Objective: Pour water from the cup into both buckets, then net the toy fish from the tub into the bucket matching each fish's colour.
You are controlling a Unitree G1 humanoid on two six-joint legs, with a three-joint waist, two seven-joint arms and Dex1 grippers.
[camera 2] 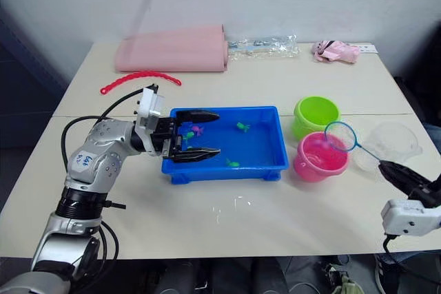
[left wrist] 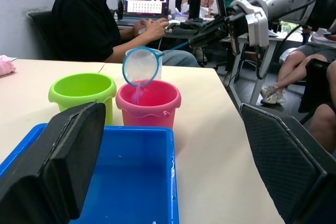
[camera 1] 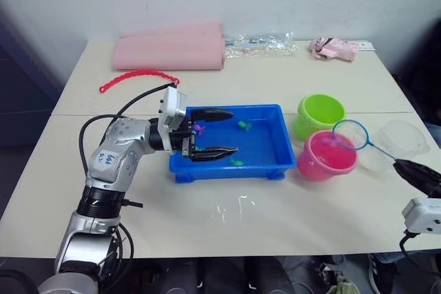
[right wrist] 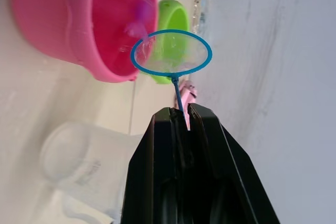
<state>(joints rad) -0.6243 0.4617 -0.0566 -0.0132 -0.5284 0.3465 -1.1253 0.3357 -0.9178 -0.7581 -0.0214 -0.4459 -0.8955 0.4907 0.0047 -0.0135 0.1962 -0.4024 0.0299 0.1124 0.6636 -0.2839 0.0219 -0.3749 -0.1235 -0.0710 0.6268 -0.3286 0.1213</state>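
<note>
The blue tub point(camera 1: 227, 168) stands mid-table with small pink fish point(camera 1: 200, 129) and green fish point(camera 1: 243, 126) in it. My left gripper point(camera 1: 234, 131) hovers open over the tub's left half, holding nothing. To the right of the tub stand the green bucket point(camera 1: 320, 113) and the pink bucket point(camera 1: 327, 158). My right gripper point(camera 1: 408, 168) is shut on the net's handle, and the blue hoop point(camera 1: 351, 134) hangs tilted over the pink bucket's far rim. A blurred pink fish point(right wrist: 139, 18) shows just below the hoop, over the pink bucket. The clear cup point(camera 1: 403, 139) sits right of the buckets.
At the back lie a folded pink cloth point(camera 1: 172, 49), a red beaded strip point(camera 1: 138, 77), a clear plastic bag point(camera 1: 265, 44) and a small pink item point(camera 1: 334, 47). Water drops point(camera 1: 231, 208) lie in front of the tub. People point(left wrist: 100, 19) sit beyond the table's right end.
</note>
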